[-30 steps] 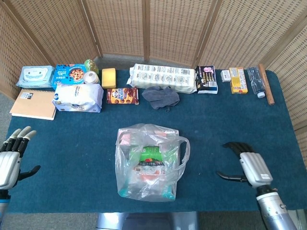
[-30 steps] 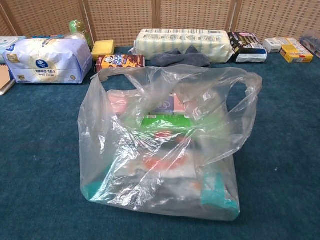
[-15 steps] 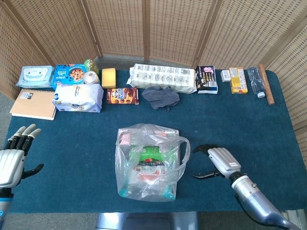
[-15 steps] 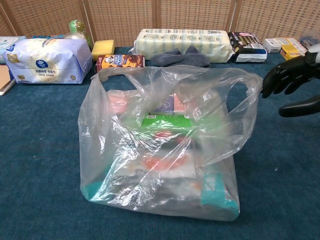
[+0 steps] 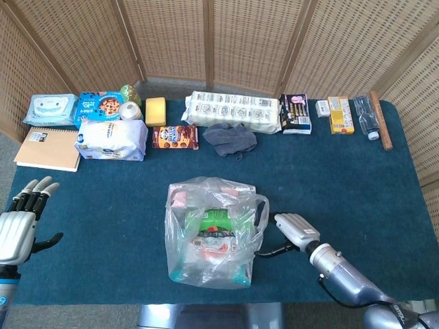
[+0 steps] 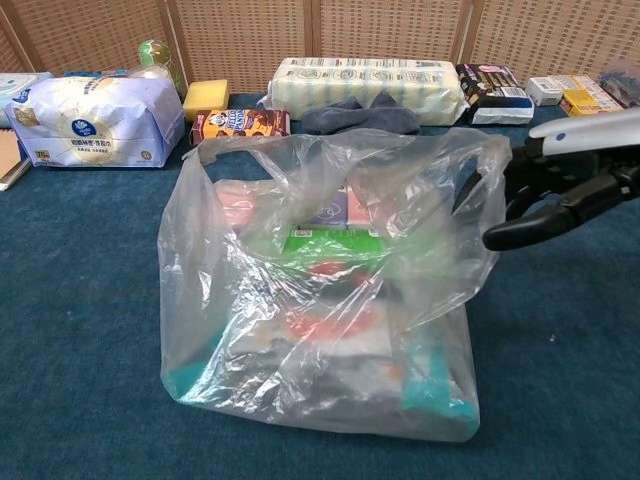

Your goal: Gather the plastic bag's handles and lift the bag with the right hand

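A clear plastic bag [image 5: 209,236] [image 6: 320,300] full of packaged goods stands at the middle of the blue table. Its right handle [image 6: 492,185] loops up beside my right hand [image 5: 293,229] [image 6: 560,185]. The fingers reach into that loop and show dark through the plastic, while the thumb [image 6: 535,227] stays apart below them. Nothing is gripped. The bag's left handle [image 6: 215,150] stands free on the other side. My left hand [image 5: 19,223] hovers at the table's left edge, fingers spread and holding nothing; the chest view does not show it.
Along the back lie a long roll pack [image 5: 234,110], grey cloth [image 5: 230,137], cookie box [image 5: 175,136], tissue pack [image 5: 110,139], yellow sponge [image 5: 156,110], notebook [image 5: 46,147] and small boxes [image 5: 341,114]. Wicker screens stand behind the table [image 5: 343,178].
My right hand has moved left from the table's right side to the bag, and its fingers have entered the right handle loop. The left hand has barely shifted.
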`<move>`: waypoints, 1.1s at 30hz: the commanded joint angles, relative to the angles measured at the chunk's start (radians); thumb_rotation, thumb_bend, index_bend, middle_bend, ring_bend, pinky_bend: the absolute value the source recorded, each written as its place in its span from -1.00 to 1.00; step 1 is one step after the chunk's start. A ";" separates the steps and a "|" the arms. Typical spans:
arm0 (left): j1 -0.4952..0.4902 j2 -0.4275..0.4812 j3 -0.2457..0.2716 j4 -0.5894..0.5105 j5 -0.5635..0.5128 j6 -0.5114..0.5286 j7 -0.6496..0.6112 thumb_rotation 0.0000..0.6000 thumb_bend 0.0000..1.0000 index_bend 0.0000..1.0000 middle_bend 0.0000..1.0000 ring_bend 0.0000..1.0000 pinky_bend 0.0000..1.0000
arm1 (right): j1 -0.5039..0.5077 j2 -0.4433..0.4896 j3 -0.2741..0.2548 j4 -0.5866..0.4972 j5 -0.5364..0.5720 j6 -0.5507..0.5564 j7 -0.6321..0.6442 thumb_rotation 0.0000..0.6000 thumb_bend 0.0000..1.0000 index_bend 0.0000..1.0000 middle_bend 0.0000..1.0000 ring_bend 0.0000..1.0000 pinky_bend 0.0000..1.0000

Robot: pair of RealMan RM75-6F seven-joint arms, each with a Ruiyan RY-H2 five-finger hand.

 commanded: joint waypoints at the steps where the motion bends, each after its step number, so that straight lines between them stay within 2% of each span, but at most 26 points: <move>1: -0.001 -0.004 0.001 0.011 -0.005 -0.004 -0.010 1.00 -0.93 -0.80 -0.87 -0.98 -0.76 | 0.038 -0.014 0.048 0.024 0.043 -0.056 0.096 0.05 -0.71 -0.43 -0.44 -0.56 -0.64; 6: -0.003 -0.008 0.001 0.027 -0.013 -0.010 -0.022 1.00 -0.93 -0.80 -0.87 -0.98 -0.76 | 0.030 -0.015 0.129 0.032 0.054 -0.125 0.289 0.06 -0.71 -0.38 -0.39 -0.54 -0.64; 17: -0.014 -0.026 0.001 0.053 -0.027 -0.029 -0.034 1.00 -0.93 -0.80 -0.87 -0.98 -0.76 | -0.047 0.019 0.301 0.013 -0.028 -0.298 0.658 0.03 -0.70 -0.29 -0.30 -0.44 -0.65; 19: -0.016 -0.029 0.001 0.056 -0.030 -0.031 -0.034 1.00 -0.93 -0.80 -0.87 -0.98 -0.76 | -0.069 0.022 0.340 0.002 -0.035 -0.326 0.727 0.04 -0.70 -0.28 -0.29 -0.42 -0.64; 23: -0.022 -0.034 0.002 0.058 -0.035 -0.040 -0.030 1.00 -0.93 -0.80 -0.87 -0.98 -0.76 | -0.137 0.010 0.454 -0.020 -0.044 -0.388 0.898 0.04 -0.69 -0.27 -0.27 -0.40 -0.57; 29: -0.027 -0.040 0.003 0.057 -0.038 -0.048 -0.019 1.00 -0.93 -0.80 -0.87 -0.98 -0.76 | -0.235 -0.001 0.581 -0.029 -0.088 -0.488 1.022 0.05 -0.68 -0.26 -0.23 -0.34 -0.46; 33: -0.031 -0.044 0.003 0.057 -0.041 -0.053 -0.014 1.00 -0.93 -0.80 -0.87 -0.98 -0.76 | -0.274 -0.018 0.643 -0.022 -0.023 -0.591 1.102 0.04 -0.68 -0.25 -0.20 -0.28 -0.34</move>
